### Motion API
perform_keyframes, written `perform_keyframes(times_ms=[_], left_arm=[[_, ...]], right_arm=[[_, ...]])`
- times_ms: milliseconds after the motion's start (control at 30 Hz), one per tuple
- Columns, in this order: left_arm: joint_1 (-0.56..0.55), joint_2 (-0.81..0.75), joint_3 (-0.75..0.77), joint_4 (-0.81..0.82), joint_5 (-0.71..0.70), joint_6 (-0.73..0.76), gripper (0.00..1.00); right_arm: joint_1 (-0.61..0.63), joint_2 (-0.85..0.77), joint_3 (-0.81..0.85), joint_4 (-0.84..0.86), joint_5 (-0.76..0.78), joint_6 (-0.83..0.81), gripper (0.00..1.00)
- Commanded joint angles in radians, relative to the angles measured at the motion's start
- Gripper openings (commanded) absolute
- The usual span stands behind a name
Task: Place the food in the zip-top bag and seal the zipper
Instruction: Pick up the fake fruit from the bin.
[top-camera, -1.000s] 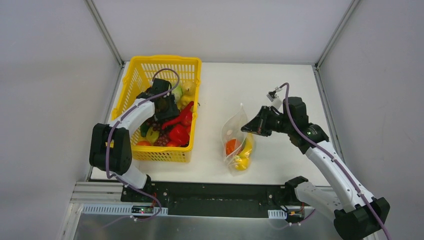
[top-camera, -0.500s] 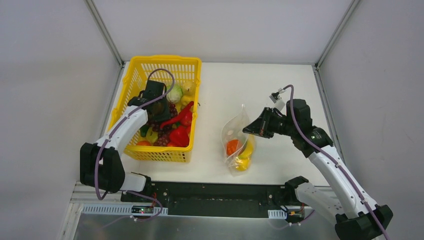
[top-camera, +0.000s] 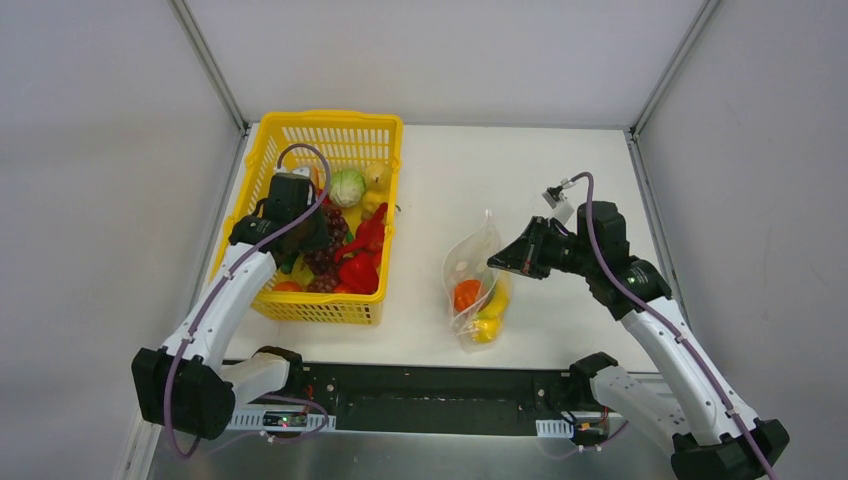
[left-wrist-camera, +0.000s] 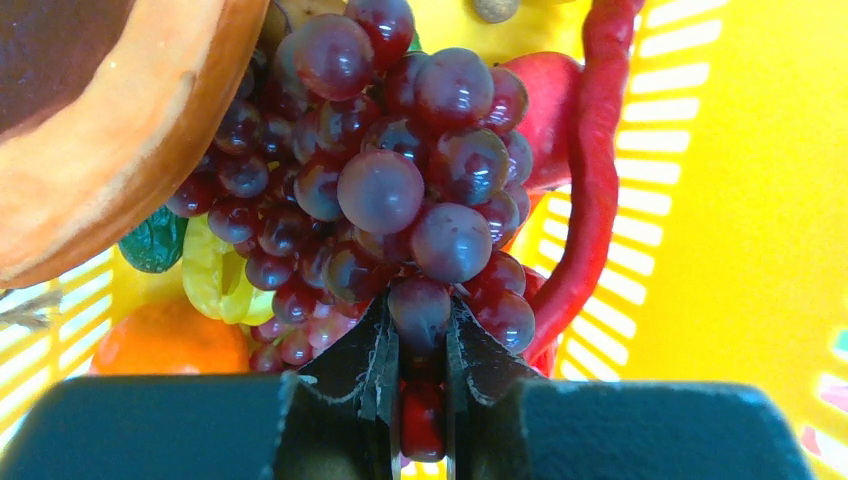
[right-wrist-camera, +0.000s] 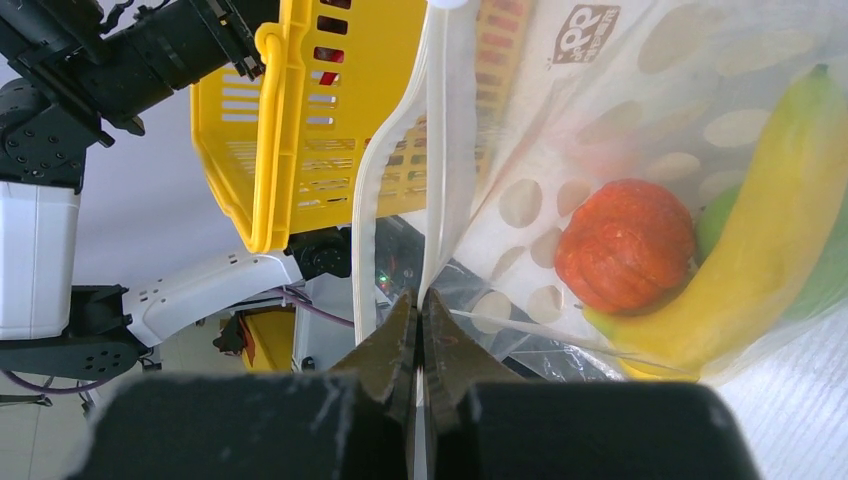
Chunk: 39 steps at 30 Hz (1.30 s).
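A bunch of purple grapes lies among the food in the yellow basket. My left gripper is shut on a grape at the near end of that bunch. A long red chili and an orange piece lie beside it. The zip-top bag stands between the arms, holding an orange-red piece and a banana. My right gripper is shut on one side of the zipper, holding it up. The other strip hangs apart, so the mouth is open.
The basket also holds a green cabbage, a red pepper and other pieces. It stands at the table's back left, close to the left wall. Bare white table lies behind the bag.
My left gripper has closed on the grapes, and its wrist has drawn back to the left over the basket. The right gripper has shifted slightly right, still holding the bag's edge.
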Motion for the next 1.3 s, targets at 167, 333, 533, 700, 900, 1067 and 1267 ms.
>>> perform_keyframes(times_ms=[167,333,533,700,900,1067,1267], left_arm=[[0.005,-0.191,0.117,-0.035,0.111,0.011,0.0],[0.004,-0.265,0.176,-0.049,0.116,0.008,0.0],[0.004,-0.31,0.184,-0.021,0.132,-0.004,0.0],[0.004,-0.318,0.199,0.01,0.21,-0.021,0.0],[0.004,-0.343,0.215,0.097,0.351,-0.069,0.0],[0.004,-0.374,0.241,0.145,0.399,-0.104,0.0],[-0.019,-0.372,0.213,0.343,0.55,-0.253,0.0]], right_arm=[[-0.003,-0.027,0.026,0.01,0.002,0.02,0.01],[-0.004,-0.031,0.023,0.021,0.004,0.025,0.01],[-0.003,-0.028,0.015,0.032,0.002,0.031,0.01],[-0.004,-0.025,0.015,0.036,0.001,0.031,0.01],[-0.003,-0.019,0.013,0.047,0.001,0.035,0.01],[-0.003,-0.038,0.002,0.095,-0.002,0.057,0.01],[-0.004,-0.063,-0.047,0.221,-0.005,0.157,0.01]])
